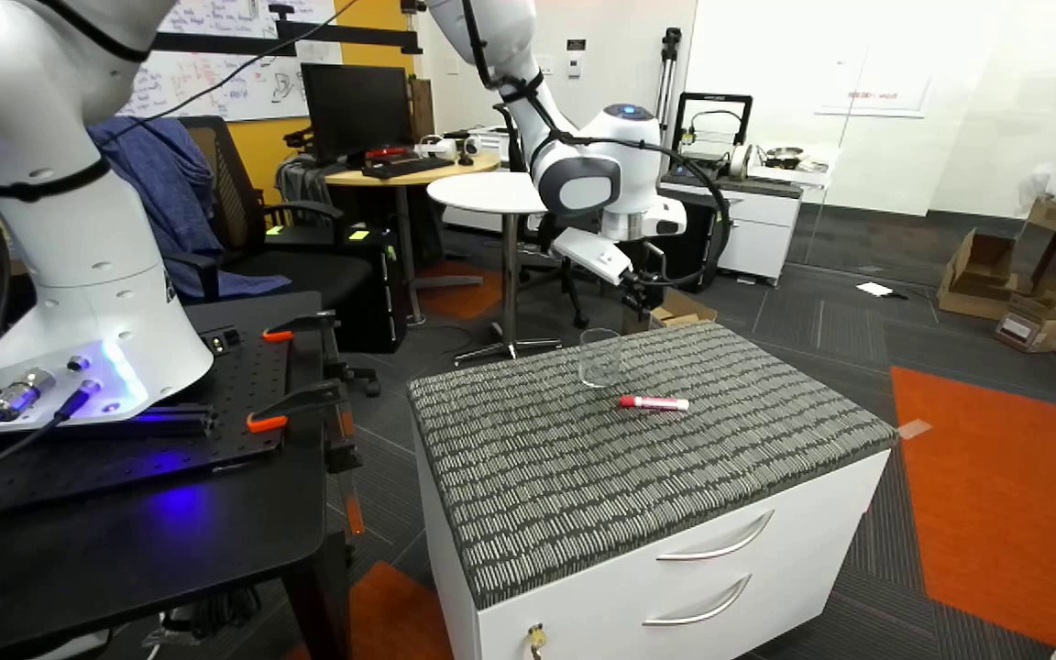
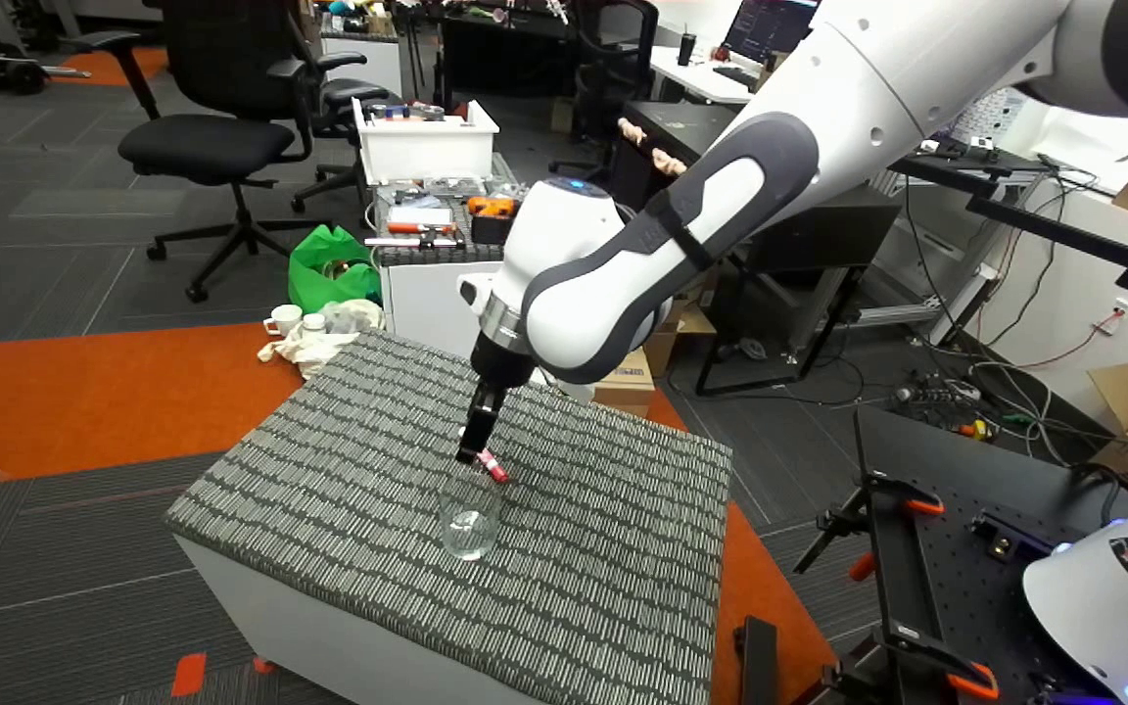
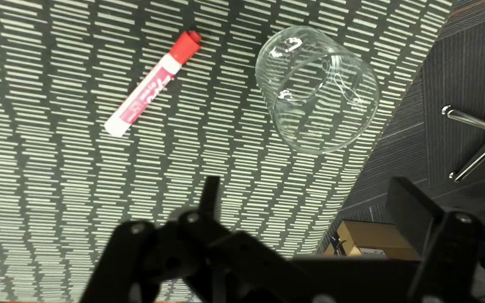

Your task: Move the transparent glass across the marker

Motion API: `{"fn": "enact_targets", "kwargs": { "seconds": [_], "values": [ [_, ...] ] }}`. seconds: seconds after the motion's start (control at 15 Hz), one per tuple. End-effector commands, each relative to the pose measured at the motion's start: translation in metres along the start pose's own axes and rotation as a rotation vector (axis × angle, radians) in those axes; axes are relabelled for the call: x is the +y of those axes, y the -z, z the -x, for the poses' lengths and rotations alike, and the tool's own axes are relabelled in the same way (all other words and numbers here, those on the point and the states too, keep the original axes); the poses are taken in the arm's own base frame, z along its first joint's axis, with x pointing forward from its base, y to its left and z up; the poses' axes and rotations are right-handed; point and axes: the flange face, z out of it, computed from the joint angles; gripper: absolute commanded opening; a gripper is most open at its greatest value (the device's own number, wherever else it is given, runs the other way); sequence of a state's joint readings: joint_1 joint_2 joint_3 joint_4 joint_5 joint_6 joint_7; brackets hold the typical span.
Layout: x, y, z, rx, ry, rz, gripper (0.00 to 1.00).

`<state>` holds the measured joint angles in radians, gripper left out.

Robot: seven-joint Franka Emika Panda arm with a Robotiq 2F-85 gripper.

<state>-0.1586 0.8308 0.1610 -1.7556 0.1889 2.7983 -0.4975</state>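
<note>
My gripper point(image 3: 305, 189) spread, empty; transparent glass point(image 3: 316, 90) at its 12 o'clock, wrist view. Likely light, stiff, slick, breakable: I'd pinch it mid-height, gently.

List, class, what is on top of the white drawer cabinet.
A striped grey pad, bearing an upright transparent drinking glass and a red-capped marker. The pad hides the top of the cabinet.

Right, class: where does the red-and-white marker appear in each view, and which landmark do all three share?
In an exterior view: marker just right of and below centre.
In an exterior view: marker below centre, slightly left, partly hidden behind the gripper.
In the wrist view: marker in the upper left.
Shared landmark: the transparent glass, near the marker in all three.
</note>
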Motion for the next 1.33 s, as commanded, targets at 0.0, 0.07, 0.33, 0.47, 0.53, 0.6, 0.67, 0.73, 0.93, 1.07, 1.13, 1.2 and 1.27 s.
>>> {"fn": "enact_targets", "kwargs": {
  "seconds": [0.0, 0.07, 0.33, 0.47, 0.53, 0.6, 0.67, 0.73, 0.93, 1.07, 1.13, 1.2, 1.27],
  "values": [
    [0.005, -0.02, -0.01, 0.002, -0.044, -0.002, 1.0],
    [0.007, -0.025, -0.01, -0.002, -0.052, -0.003, 1.0],
    [0.01, -0.044, -0.01, -0.032, -0.084, 0.015, 1.0],
    [0.013, -0.052, -0.01, -0.039, -0.101, 0.02, 1.0],
    [0.015, -0.056, -0.01, -0.043, -0.11, 0.025, 1.0],
    [0.017, -0.061, -0.01, -0.046, -0.117, 0.027, 1.0],
    [0.019, -0.064, -0.009, -0.051, -0.127, 0.032, 1.0],
    [0.021, -0.068, -0.008, -0.059, -0.136, 0.034, 1.0],
    [0.025, -0.078, -0.005, -0.084, -0.156, 0.032, 1.0],
    [0.027, -0.083, -0.002, -0.111, -0.168, 0.018, 1.0],
    [0.026, -0.085, -0.001, -0.125, -0.17, 0.01, 1.0],
    [0.027, -0.088, 0.0, -0.138, -0.171, 0.004, 1.0],
    [0.027, -0.089, 0.0, -0.155, -0.174, -0.003, 1.0]
  ]
}}
